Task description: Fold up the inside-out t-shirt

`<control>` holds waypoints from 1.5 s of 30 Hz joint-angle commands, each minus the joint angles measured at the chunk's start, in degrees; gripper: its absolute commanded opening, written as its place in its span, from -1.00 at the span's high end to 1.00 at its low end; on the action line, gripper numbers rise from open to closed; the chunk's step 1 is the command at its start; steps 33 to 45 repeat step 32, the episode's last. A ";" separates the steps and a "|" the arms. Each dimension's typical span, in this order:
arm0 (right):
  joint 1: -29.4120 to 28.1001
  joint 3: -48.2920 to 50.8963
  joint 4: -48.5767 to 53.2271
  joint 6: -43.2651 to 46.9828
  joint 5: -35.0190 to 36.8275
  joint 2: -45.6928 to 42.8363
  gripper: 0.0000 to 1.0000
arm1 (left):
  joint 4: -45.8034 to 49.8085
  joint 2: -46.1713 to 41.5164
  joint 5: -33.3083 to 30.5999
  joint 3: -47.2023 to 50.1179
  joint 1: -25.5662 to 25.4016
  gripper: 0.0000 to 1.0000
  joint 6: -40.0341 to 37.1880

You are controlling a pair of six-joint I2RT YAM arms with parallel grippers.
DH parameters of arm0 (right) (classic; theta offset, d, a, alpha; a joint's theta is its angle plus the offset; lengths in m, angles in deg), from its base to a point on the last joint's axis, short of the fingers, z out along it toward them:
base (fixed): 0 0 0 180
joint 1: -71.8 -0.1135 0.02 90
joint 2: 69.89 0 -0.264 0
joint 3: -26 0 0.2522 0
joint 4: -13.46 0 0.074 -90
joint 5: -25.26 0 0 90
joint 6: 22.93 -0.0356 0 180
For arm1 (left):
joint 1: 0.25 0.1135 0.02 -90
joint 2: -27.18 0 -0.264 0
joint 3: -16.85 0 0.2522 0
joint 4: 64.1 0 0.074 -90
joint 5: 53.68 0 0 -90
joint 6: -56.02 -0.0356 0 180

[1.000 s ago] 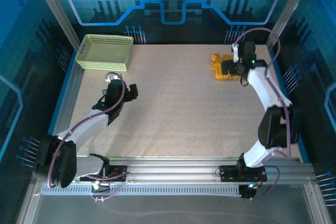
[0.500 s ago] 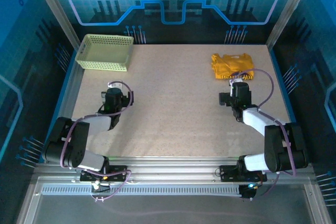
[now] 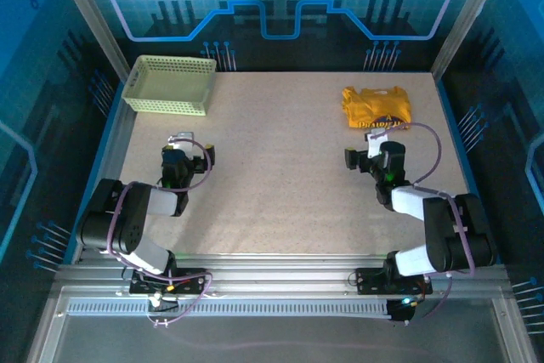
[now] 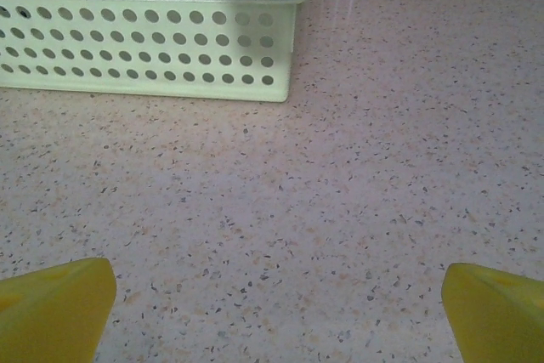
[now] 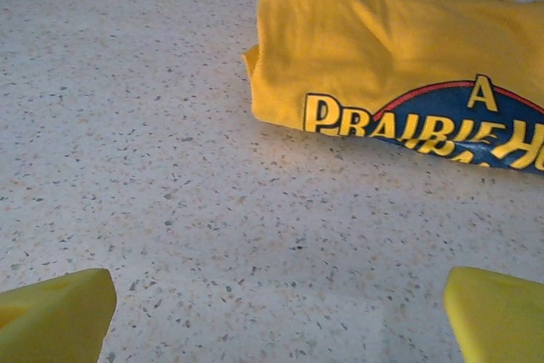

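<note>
Lying bunched beyond the spread right fingers (image 5: 55, 316), left fingers (image 4: 51, 308) also apart: t-shirt (image 5: 382, 65).

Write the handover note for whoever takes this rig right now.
Left gripper: jaws open, empty, low over the table, facing the mesh basket.
Right gripper: jaws open, empty, just short of the t-shirt.
T-shirt: compact bundle at the table's far right, printed lettering showing, no gripper touching it.
Done: fold looks finished.
Left: probably only a neatness check.
</note>
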 commanded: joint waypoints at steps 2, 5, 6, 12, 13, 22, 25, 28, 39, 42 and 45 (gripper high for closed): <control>0.42 2.50 -11.28 0.52 -1.47 2.58 -1.00 | -2.68 -0.02 1.38 0.01 0.56 -0.98 -0.07; -0.94 0.46 -9.17 1.25 1.04 4.54 -1.00 | -2.56 0.05 1.29 -0.07 0.63 -0.98 0.07; -0.70 0.63 -10.34 1.06 1.04 4.91 -1.00 | -2.44 0.13 1.22 -0.23 0.63 -0.98 0.11; 0.06 0.16 -9.00 -0.24 1.94 4.88 -1.00 | -1.40 0.14 -1.47 -0.78 1.07 -0.98 1.38; 0.13 0.06 -9.00 -0.32 1.79 4.87 -1.00 | -1.57 0.09 -1.52 -0.77 1.07 -0.98 1.43; 0.05 0.07 -8.94 -0.23 1.80 4.88 -1.00 | -1.39 0.09 -1.53 -0.78 1.07 -0.98 1.40; 0.08 0.06 -8.94 -0.23 1.80 4.88 -1.00 | -1.40 0.15 -1.53 -0.79 1.06 -0.98 1.40; 0.43 -0.34 -8.26 -0.41 1.09 4.88 -1.00 | -1.40 0.13 -1.53 -0.82 1.13 -0.98 1.43; 0.42 -0.08 -8.67 -0.46 1.07 4.79 -1.00 | -1.40 0.13 -1.53 -0.78 1.08 -0.98 1.43; 0.42 -0.08 -8.67 -0.46 1.07 4.79 -1.00 | -1.40 0.13 -1.53 -0.78 1.08 -0.98 1.43; 0.42 -0.08 -8.67 -0.46 1.07 4.79 -1.00 | -1.40 0.13 -1.53 -0.78 1.08 -0.98 1.43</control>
